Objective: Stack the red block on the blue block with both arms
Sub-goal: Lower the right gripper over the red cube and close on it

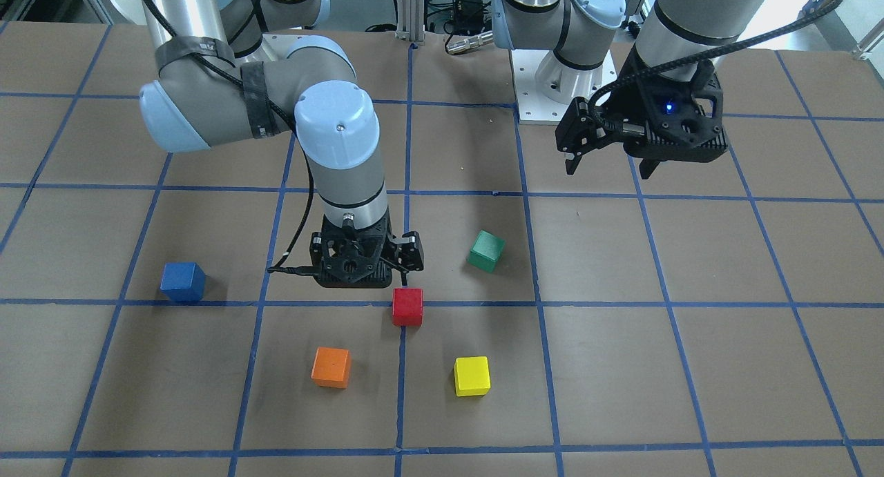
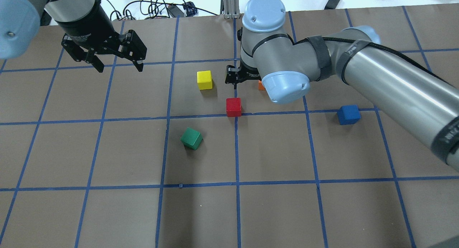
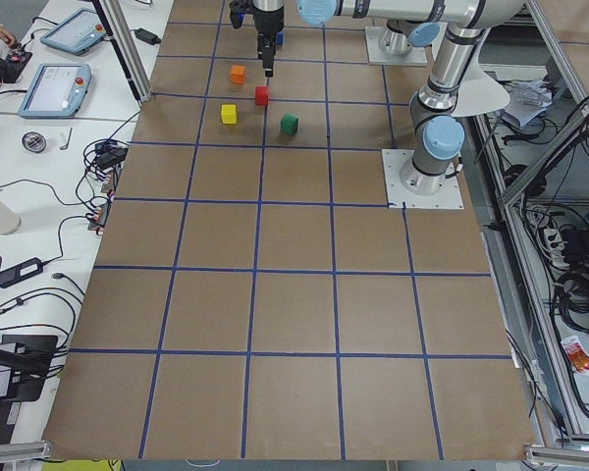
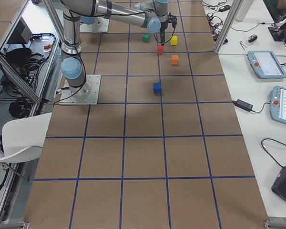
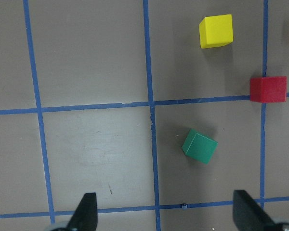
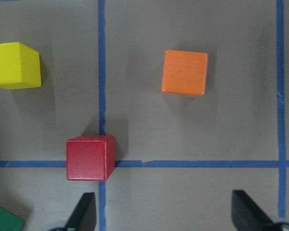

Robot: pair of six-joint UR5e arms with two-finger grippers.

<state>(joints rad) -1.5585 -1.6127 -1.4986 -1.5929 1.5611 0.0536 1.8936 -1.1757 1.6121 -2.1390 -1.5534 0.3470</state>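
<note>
The red block point(image 1: 407, 306) point(image 2: 233, 107) lies on a blue tape line near the table's middle. The blue block point(image 1: 183, 281) point(image 2: 348, 114) sits alone on the robot's right side, well apart from it. My right gripper point(image 1: 364, 273) point(image 6: 166, 214) is open and empty above the table, just beside the red block point(image 6: 90, 158). In the right wrist view that block lies ahead of the view's left finger, not between the fingers. My left gripper point(image 1: 609, 170) point(image 2: 119, 69) is open and empty, held high on the robot's left side. Its wrist view shows the red block point(image 5: 268, 89) at the right edge.
A green cube point(image 1: 486, 250) lies turned at an angle, nearer the robot than the red block. An orange cube point(image 1: 331, 366) and a yellow cube point(image 1: 472, 375) sit beyond the red block, farther from the robot. The brown table carries a blue tape grid.
</note>
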